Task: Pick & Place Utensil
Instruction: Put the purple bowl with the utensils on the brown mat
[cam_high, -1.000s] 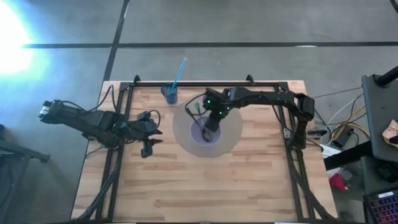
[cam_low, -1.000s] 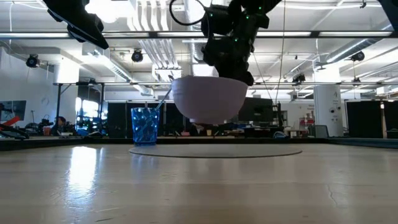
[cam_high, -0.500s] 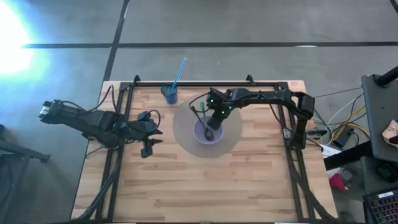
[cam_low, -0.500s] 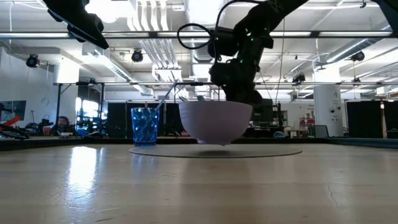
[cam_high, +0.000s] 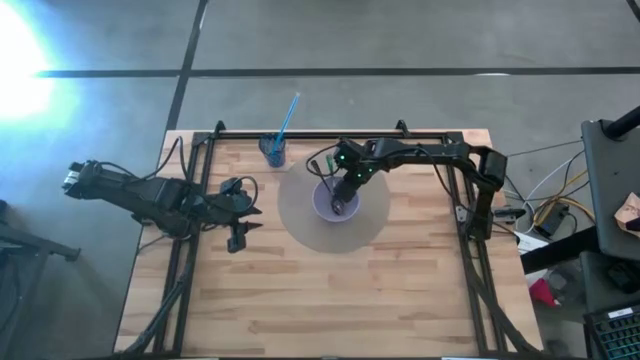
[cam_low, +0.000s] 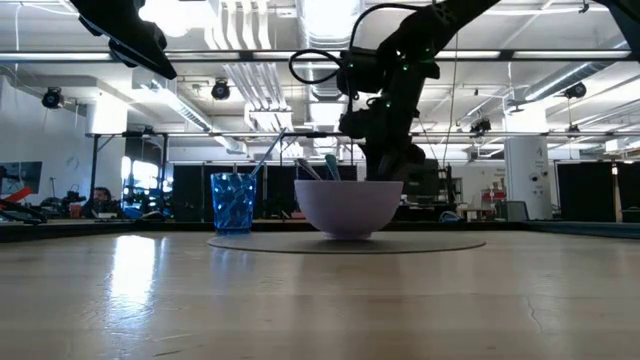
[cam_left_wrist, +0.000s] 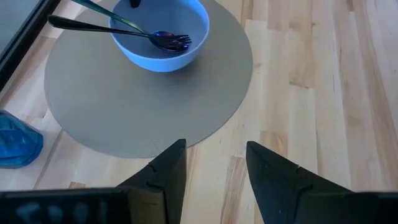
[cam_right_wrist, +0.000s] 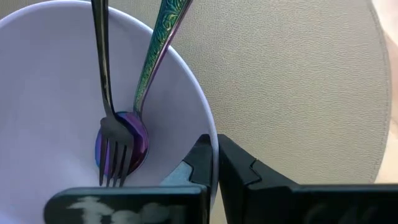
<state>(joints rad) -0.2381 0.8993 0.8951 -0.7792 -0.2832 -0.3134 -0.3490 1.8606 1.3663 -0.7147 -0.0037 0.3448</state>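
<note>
Your right gripper is pinching the bowl rim on the mat, fork and spoon inside; left gripper is hovering, jaws released.

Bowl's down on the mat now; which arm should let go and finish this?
Right. Its gripper is clamped on the bowl rim, with bowl resting on the mat. The left gripper waits open, off the mat's left side.

Fork, iridescent spoon in bowl
</note>
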